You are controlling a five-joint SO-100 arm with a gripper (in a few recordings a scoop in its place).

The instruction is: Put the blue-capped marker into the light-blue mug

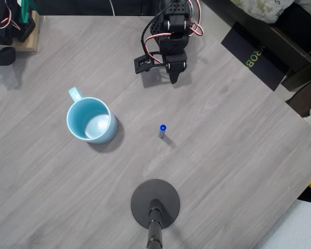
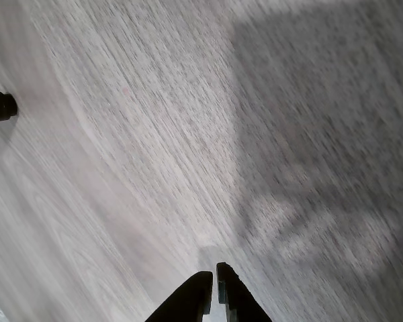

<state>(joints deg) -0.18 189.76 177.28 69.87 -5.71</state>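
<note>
Well below the narrow, nearly closed, empty pincer, upright blue-capped marker, right of light-blue mug.

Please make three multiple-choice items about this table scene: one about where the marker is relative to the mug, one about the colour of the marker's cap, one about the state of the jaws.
1. In the overhead view, the blue-capped marker is where relative to the light-blue mug?
A. inside it
B. to its right, apart from it
C. touching its handle

2. What colour is the marker's cap?
A. red
B. green
C. blue

3. How do the jaws of the gripper stand?
A. closed, holding nothing
B. wide open
C. clamped on the marker

Answers: 1 B, bare table lies between them. 2 C, the cap's top shows bright blue. 3 A, the wrist view shows the tips almost together with nothing between.
</note>
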